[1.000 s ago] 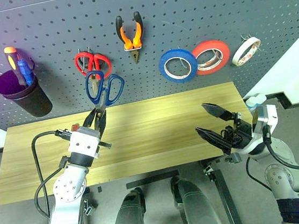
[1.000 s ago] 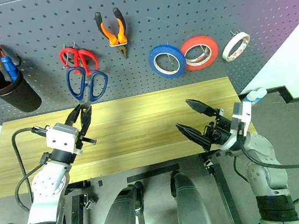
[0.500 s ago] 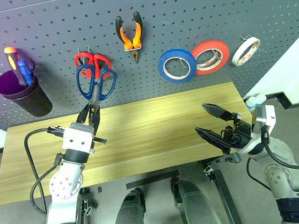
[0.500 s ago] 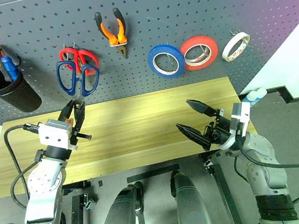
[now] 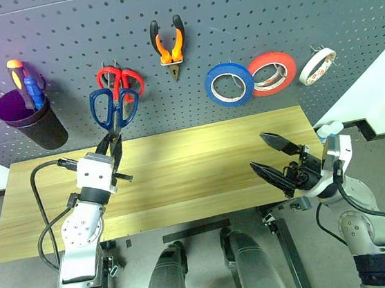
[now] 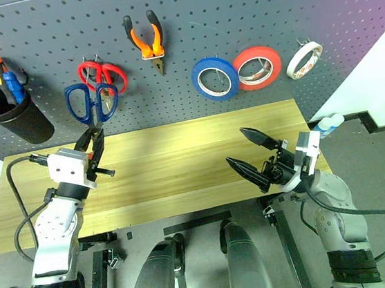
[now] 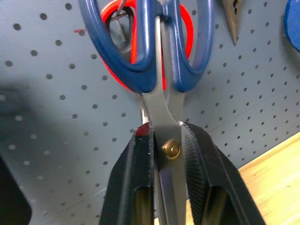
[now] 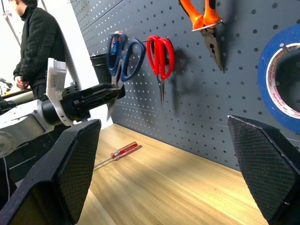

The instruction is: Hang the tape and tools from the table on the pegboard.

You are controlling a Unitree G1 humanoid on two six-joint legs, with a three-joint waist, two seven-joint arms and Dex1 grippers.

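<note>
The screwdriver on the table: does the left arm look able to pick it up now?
Probably not yet. The left gripper has its jaws shut on the blue scissors at the pegboard. The screwdriver lies uncovered on the table nearby.

The blue-looped scissors (image 5: 111,111) are held upright against the pegboard (image 5: 235,28), loops at twelve o'clock, blades clamped at six o'clock, overlapping the hung red scissors. The orange-and-black pliers (image 5: 168,44) are hung nose-down at the board's upper middle. The blue tape (image 5: 229,84) is hung at their four o'clock. The red-handled screwdriver (image 8: 117,153) is laid flat on the light wood table (image 5: 202,170), near the board.
</note>
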